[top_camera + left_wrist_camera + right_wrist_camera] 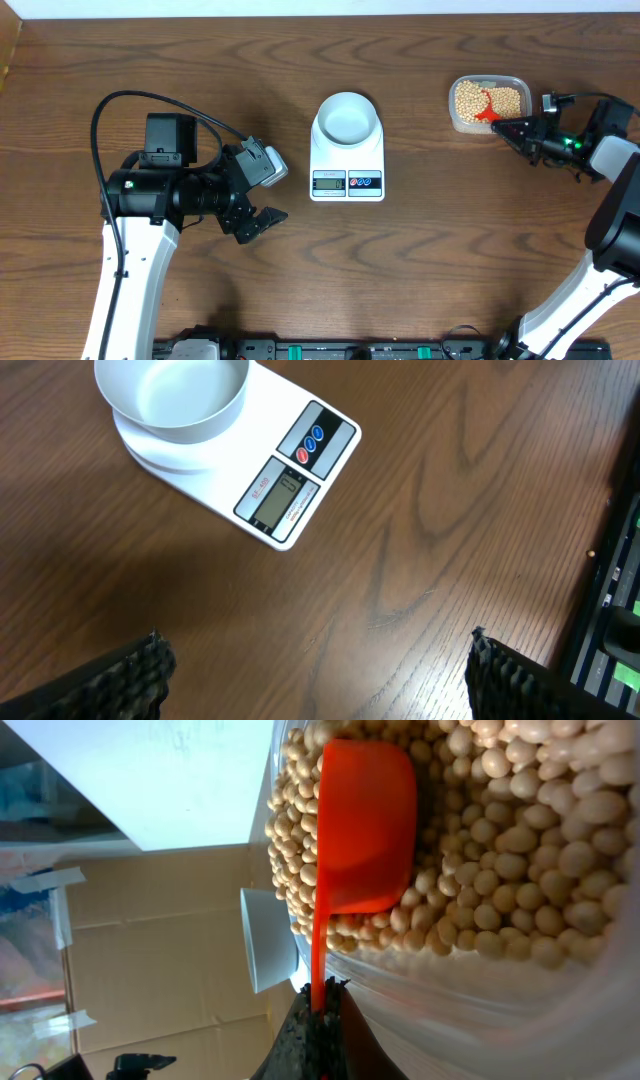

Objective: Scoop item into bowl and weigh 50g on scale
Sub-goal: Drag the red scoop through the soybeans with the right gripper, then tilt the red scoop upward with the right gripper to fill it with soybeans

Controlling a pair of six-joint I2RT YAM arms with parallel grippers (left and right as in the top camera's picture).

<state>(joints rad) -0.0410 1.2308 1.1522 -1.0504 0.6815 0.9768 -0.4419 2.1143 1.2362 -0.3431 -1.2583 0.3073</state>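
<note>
Left wrist: scale (290,490) lettering illegible

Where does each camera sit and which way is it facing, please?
Overhead: above the table, looking straight down on bowl, scale, tub of beans; shows the left gripper open, the right gripper shut on an orange scoop.
Left wrist: raised over the table, facing scale and bowl; own fingertips at the bottom corners.
Right wrist: at the tub, facing the scoop among the beans; own fingers clamp its handle.
Shared: overhead and left wrist both show scale and bowl.
</note>
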